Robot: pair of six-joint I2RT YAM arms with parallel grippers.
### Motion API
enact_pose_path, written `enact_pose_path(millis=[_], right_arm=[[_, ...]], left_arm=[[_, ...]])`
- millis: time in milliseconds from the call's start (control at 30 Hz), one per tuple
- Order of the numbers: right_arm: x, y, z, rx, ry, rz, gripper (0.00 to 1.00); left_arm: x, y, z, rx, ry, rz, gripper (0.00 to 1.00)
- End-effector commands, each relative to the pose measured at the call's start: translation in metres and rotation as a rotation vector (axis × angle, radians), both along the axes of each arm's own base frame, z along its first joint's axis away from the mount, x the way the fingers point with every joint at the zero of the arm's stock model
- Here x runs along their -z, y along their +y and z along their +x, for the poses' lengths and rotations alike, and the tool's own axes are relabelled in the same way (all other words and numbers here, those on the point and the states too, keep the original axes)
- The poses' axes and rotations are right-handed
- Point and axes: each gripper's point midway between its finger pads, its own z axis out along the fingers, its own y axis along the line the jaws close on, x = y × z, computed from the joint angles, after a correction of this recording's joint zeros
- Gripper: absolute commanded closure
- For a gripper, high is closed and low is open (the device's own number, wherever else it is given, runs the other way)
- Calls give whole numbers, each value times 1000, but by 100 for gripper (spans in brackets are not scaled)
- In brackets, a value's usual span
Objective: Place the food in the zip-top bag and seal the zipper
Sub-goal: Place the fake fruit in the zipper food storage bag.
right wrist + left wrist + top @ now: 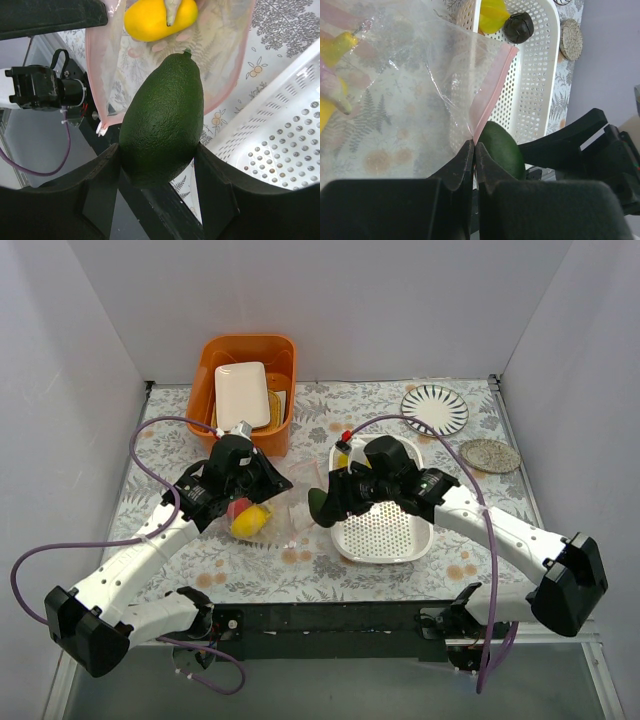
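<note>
The clear zip-top bag (272, 520) lies left of the white basket (385, 540). My left gripper (280, 483) is shut on its pink zipper strip (492, 85), pinching the mouth edge in the left wrist view (474, 146). A yellow fruit (250, 520) and a red piece (238, 507) sit inside the bag. My right gripper (322, 505) is shut on a dark green avocado (162, 120) and holds it at the bag's open mouth (95, 75), with the yellow fruit (152, 17) just beyond. A yellow piece (492, 10) and a brown piece (518, 27) lie in the basket (535, 75).
An orange bin (222, 358) holding a white plate (242, 393) stands at the back left. A striped plate (434, 408) and a small speckled dish (490, 455) sit at the back right. White walls enclose the table on three sides.
</note>
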Motion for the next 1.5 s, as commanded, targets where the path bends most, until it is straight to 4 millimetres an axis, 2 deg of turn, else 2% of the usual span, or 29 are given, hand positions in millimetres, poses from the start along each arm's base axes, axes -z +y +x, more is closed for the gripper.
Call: enact_pose_path(millis=[0, 233, 267, 433, 467, 533, 567, 600, 667, 700, 800, 1000, 1233, 1300, 1467], right_arm=[[-25, 23, 5, -31, -72, 69, 76], [-19, 40, 12, -49, -59, 63, 77], [-13, 43, 14, -50, -48, 52, 77], [-19, 56, 26, -44, -69, 62, 75], [-16, 59, 28, -46, -64, 53, 74], [-22, 63, 33, -52, -82, 51, 69], [-19, 61, 34, -48, -78, 33, 65], [-20, 61, 36, -43, -87, 29, 56], [-25, 58, 41, -23, -120, 19, 47], [-27, 57, 42, -18, -131, 21, 39], [-28, 50, 45, 10, -159, 4, 32], [-29, 36, 50, 70, -192, -17, 23], [-26, 25, 57, 135, -184, -46, 22], [-21, 13, 67, 229, -180, -86, 21], [-9, -37, 93, 494, -158, -203, 17]], left_arm=[[-5, -3, -1, 11, -12, -11, 100], [-1, -3, -3, 17, -4, -12, 100], [-1, -3, -3, 17, -6, -12, 100], [-4, -2, -3, 17, -11, -6, 100], [-4, -1, -3, 15, -11, -4, 100], [-6, 0, -3, 10, -13, -4, 100], [-7, 0, -3, 8, -15, -3, 100], [-9, 1, -3, 6, -19, -6, 100], [-10, 2, -3, 1, -24, -4, 100], [-10, 3, -3, -1, -26, -3, 100], [-7, 3, -3, -2, -17, 5, 100], [-10, 0, -2, 6, -22, -7, 100], [-13, 2, -2, 1, -29, -7, 100], [-14, 3, -3, -2, -29, -4, 100], [-13, 4, -4, -6, -27, -2, 100]])
